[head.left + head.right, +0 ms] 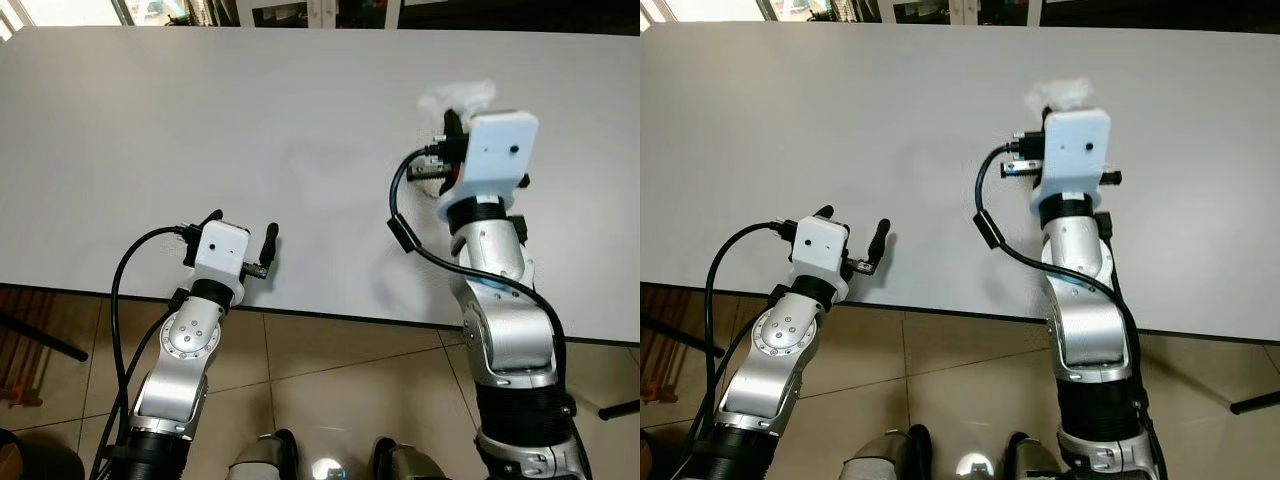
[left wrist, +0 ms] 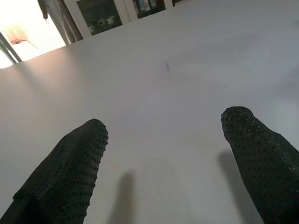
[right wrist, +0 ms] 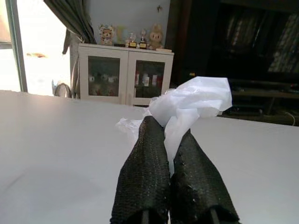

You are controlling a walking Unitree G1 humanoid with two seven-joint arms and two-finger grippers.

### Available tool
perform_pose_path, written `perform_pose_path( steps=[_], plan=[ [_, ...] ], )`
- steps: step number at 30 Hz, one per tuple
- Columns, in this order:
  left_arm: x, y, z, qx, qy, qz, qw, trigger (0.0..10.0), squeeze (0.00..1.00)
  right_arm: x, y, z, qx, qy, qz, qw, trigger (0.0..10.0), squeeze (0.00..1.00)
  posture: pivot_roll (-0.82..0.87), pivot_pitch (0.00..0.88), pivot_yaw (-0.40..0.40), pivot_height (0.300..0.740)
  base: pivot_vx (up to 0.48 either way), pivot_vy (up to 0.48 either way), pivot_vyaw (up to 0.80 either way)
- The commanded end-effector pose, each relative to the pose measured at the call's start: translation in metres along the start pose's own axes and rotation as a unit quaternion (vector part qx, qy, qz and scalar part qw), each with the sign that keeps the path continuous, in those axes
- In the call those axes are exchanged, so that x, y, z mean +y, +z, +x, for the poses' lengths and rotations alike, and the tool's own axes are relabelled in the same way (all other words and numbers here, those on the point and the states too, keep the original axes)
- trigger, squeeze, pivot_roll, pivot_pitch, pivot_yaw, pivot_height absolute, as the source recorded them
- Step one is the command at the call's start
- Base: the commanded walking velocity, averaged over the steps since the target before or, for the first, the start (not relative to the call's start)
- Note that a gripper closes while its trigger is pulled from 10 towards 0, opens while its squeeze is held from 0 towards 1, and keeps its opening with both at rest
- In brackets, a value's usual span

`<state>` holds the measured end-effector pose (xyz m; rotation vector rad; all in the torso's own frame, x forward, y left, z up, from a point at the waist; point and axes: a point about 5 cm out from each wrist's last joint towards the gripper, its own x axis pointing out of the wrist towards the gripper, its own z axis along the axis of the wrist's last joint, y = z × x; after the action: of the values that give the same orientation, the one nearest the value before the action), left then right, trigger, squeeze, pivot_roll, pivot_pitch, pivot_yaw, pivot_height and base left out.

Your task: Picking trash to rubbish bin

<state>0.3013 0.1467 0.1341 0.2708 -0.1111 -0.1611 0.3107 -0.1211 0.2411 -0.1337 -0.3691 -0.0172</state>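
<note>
A wide, pale grey surface (image 1: 200, 130) stretches ahead of the robot, seen from its head looking down, with tiled floor (image 1: 330, 360) showing at the near edge. The right hand (image 3: 169, 140) is raised above the surface, well in from the near edge on the robot's right side, and its two black fingers (image 3: 145, 172) are clenched together on a crumpled piece of white trash (image 3: 191, 105), which looks like thin tissue or soft plastic film. The trash bunches up beyond the fingertips in loose folds, and a thinner, more see-through fringe trails from it on one side. From the head view it appears as a small white puff (image 1: 458, 97) peeking out past the white wrist housing. It seems very light and limp, with no stiffness of its own, so it should compress easily and carry no risk of breaking; the likelier trouble is a loose fold slipping free or tearing if pinched only at an edge. The hold here is through the gathered middle of the wad, which looks like the safest place to grip. The left hand (image 1: 243, 235) hovers low over the near edge of the surface with its fingers spread apart and nothing between them. No rubbish bin can be made out.
</note>
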Motion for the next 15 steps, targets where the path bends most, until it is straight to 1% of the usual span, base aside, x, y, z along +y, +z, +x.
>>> perform_pose_path(
  steps=[1,6,10,14,15],
  plan=[
    [0.002,-0.003,0.0,0.006,0.008,-0.009,1.0,10.0,0.0,-0.002,0.002,-0.006,-0.002,0.001,0.005,1.0,0.0,0.0,0.04,0.15,0.05,0.74,0.0,0.0,0.0],
    [0.002,-0.005,0.0,0.01,0.013,-0.017,1.0,10.0,0.0,-0.01,-0.003,-0.015,0.004,-0.006,-0.01,1.0,0.0,0.0,0.03,0.145,0.044,0.74,0.0,0.0,0.0],
    [0.001,-0.005,0.0,0.006,0.017,-0.017,1.0,10.0,0.0,-0.016,-0.005,-0.025,0.002,-0.006,-0.042,0.999,0.0,0.0,0.01,0.138,0.032,0.74,0.0,0.0,0.0],
    [0.001,-0.005,-0.001,0.004,0.019,-0.022,1.0,10.0,0.0,-0.018,-0.006,-0.03,0.006,-0.004,-0.049,0.999,0.0,0.0,0.01,0.136,0.029,0.74,0.0,0.0,0.0],
    [0.0,-0.006,-0.002,0.005,0.018,-0.027,0.999,10.0,0.0,-0.02,-0.009,-0.034,0.014,-0.004,-0.05,0.999,0.0,0.0,0.0,0.132,0.023,0.74,0.0,0.0,0.0]
  ],
)
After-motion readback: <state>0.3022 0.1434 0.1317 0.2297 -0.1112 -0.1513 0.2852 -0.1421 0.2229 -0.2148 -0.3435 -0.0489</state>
